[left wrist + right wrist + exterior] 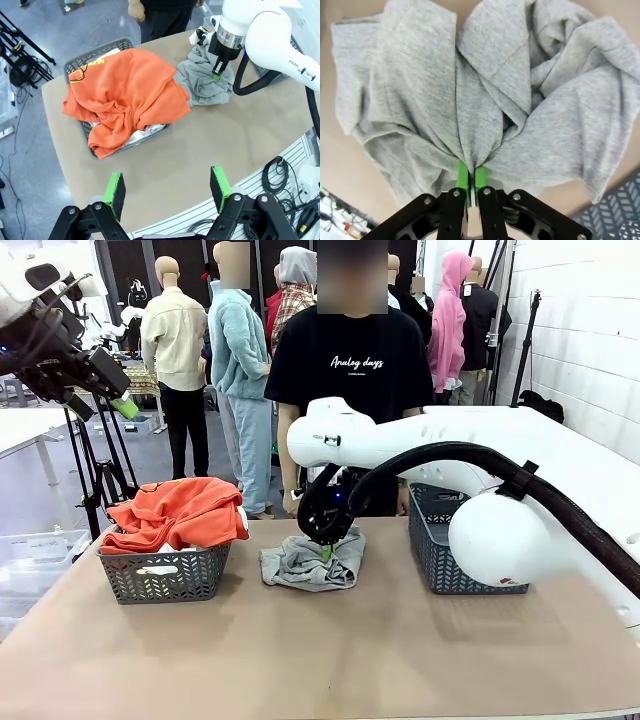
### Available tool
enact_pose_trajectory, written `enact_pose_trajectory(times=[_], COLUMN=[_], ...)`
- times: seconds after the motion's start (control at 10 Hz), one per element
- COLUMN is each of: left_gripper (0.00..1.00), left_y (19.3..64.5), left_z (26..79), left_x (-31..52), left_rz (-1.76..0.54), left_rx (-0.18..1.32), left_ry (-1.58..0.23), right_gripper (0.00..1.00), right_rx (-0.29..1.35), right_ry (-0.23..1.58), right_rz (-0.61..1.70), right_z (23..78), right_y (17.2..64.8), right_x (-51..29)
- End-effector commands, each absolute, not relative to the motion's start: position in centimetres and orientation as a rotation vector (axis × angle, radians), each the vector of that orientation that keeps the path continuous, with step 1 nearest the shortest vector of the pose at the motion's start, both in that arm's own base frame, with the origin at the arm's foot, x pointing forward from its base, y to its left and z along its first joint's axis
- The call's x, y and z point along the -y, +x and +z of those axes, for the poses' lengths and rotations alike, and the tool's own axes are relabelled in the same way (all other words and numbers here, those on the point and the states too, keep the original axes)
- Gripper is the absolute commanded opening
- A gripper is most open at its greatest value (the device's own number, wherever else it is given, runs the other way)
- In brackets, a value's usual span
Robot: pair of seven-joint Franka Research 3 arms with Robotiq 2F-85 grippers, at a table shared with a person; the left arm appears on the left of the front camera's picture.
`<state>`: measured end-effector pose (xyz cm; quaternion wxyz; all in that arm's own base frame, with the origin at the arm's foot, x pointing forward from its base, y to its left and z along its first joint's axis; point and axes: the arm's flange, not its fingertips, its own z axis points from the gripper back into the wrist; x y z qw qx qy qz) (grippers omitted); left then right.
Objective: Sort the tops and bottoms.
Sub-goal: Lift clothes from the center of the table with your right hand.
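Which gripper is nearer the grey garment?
Right. The right gripper is shut on a fold of the grey garment at mid-table. The left gripper hangs open, high above the table's left side, well apart from it.

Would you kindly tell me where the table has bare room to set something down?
The near half of the tan table is bare. The far strip is crowded: dark lattice basket heaped with orange cloth, crumpled light grey garment pinched by the right claw, then another basket.

Soft matt grey cloth garment (pixel 485 85); lattice plastic basket (pixel 165 573)
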<state>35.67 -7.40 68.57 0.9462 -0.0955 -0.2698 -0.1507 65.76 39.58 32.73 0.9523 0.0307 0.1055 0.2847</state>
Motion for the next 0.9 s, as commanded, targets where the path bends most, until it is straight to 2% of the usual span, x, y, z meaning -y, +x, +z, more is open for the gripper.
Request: enact_pose_trajectory(times=[0.0, 0.2, 0.4, 0.6, 0.8], left_gripper=[0.88, 0.88, 0.88, 0.88, 0.88], left_y=[35.4, 35.4, 35.4, 35.4, 35.4], left_z=[68.6, 68.6, 68.6, 68.6, 68.6], left_x=[7.3, 7.3, 7.3, 7.3, 7.3], left_rz=[-0.302, -0.302, -0.302, -0.302, -0.302], left_rx=[0.544, 0.544, 0.544, 0.544, 0.544], left_ry=[-0.2, -0.2, -0.2, -0.2, -0.2], right_gripper=[0.0, 0.0, 0.0, 0.0, 0.0], right_rx=[-0.224, -0.165, -0.019, 0.139, 0.245], right_ry=[0.045, 0.051, 0.052, 0.046, 0.127], right_rz=[0.551, 0.53, 0.561, 0.654, 0.773], right_z=[33.8, 36.8, 43.2, 50.4, 53.6], right_y=[66.9, 67.5, 68.1, 68.6, 69.6], right_x=[-40.2, -39.9, -39.5, -40.4, -42.0])
